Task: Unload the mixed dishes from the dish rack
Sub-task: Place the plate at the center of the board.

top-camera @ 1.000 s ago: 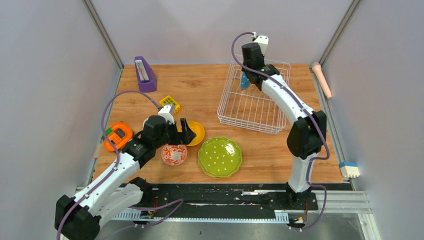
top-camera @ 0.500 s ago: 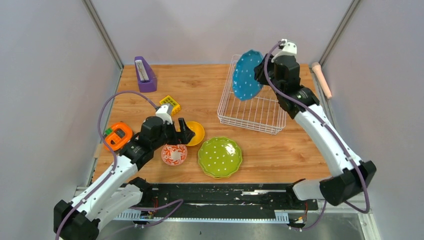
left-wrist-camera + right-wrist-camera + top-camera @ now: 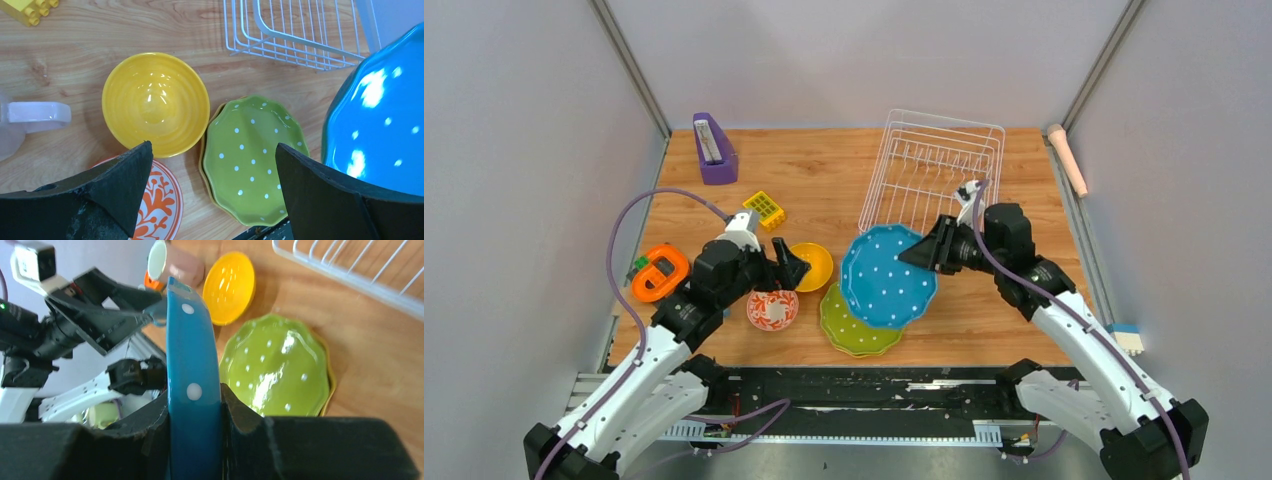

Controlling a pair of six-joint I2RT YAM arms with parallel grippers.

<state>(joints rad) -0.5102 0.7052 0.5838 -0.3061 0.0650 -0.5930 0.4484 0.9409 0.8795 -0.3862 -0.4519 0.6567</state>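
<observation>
Right gripper [image 3: 922, 252] clamps the tilted blue plate [image 3: 884, 278] just in front of the dish rack [image 3: 944, 150]; left gripper [image 3: 792, 265], well left of it, jaws wide apart.

Left arm [image 3: 639, 365], lower left of top view: white link shells, black joint housings, black shoulder block in the bottom corner. Right arm [image 3: 1074, 330], lower right: same white/black build. Purple cable [image 3: 610, 250] loops off each arm, with thinner purple leads by the black base rail [image 3: 874, 395]. Small white camera box [image 3: 744, 222] on each wrist. Left gripper [image 3: 212, 146] and right gripper [image 3: 195, 400]: matte black, wedge-shaped fingers with a rough surface.
</observation>
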